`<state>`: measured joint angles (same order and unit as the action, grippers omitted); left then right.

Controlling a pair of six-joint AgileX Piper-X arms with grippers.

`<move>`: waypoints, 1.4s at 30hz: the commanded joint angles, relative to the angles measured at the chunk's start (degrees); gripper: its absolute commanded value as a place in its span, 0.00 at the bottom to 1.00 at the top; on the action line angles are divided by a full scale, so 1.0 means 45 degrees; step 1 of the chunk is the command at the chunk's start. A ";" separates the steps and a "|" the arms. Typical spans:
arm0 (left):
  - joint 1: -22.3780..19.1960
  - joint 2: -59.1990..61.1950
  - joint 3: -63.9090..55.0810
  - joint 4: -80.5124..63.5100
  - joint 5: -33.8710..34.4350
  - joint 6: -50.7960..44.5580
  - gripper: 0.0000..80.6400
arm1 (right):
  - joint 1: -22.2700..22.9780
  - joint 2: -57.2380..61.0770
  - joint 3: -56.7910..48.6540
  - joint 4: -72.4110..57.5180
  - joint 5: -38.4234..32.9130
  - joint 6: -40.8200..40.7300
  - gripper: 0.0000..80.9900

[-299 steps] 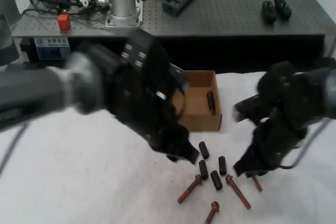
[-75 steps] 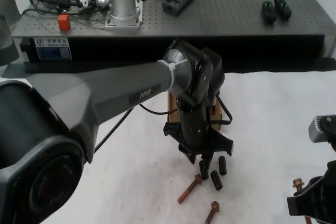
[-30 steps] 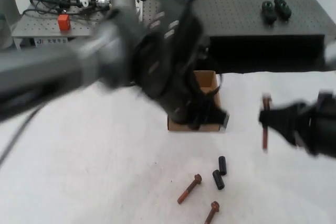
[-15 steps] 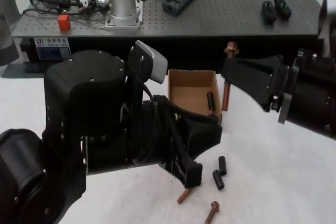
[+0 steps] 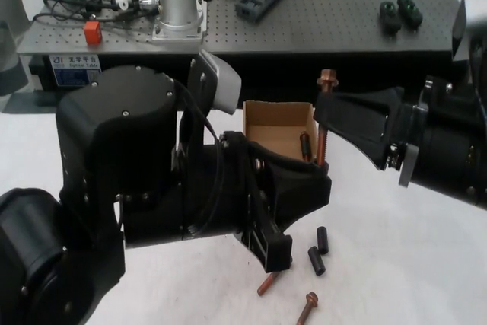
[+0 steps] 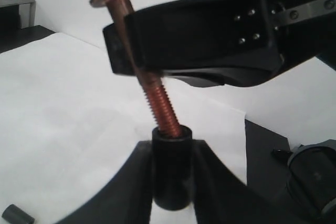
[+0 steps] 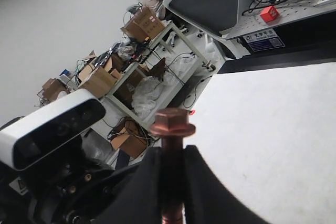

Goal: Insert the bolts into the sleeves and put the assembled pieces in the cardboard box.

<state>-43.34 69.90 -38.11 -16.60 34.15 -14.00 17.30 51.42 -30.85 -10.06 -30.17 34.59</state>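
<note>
While left gripper [image 6: 172, 153] pinched sleeve [image 6: 170, 187] tight, hole up, right gripper [image 7: 170, 174] squeezed bolt [image 7: 172, 145] by its middle, head on top. Bolt stood almost straight above sleeve, leaning slightly, tip just inside hole. Next push should go down along bolt. Beyond both grippers sat box [image 5: 278, 106], two finished pieces [image 5: 305, 146] inside. Two spare sleeves [image 5: 322, 240] and two loose bolts [image 5: 266, 285] lay on white cloth [image 5: 396, 264] nearby, nothing in way.

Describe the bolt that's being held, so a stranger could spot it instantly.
Find the cardboard box on the white cloth. By its right side, the right gripper holds a copper-coloured bolt upright, head up. The other two bolts lie flat on the cloth.
</note>
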 commanded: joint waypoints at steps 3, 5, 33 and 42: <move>-0.0035 -0.0150 -0.0050 -0.0437 0.0172 -0.0343 0.01 | 0.0042 0.0000 -0.0032 0.0208 -0.0417 -0.0429 0.05; -0.0035 -0.0150 -0.0050 -0.0437 -0.0192 -0.0708 0.01 | 0.0042 0.0000 -0.0032 0.0306 -0.0727 -0.0751 0.05; 0.1359 0.3872 -0.2515 -0.1707 -0.5067 -0.2908 0.01 | -0.3261 -0.2534 -0.0032 0.7717 0.0093 -0.4594 0.44; 0.1612 0.9999 -1.0919 0.6236 -0.5183 -0.3011 0.01 | -0.3215 -0.2500 -0.0032 1.1331 0.3425 -0.5702 0.44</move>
<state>-36.05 119.25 -90.69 13.24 11.00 -27.60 2.81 40.39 -30.85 38.28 -16.60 9.93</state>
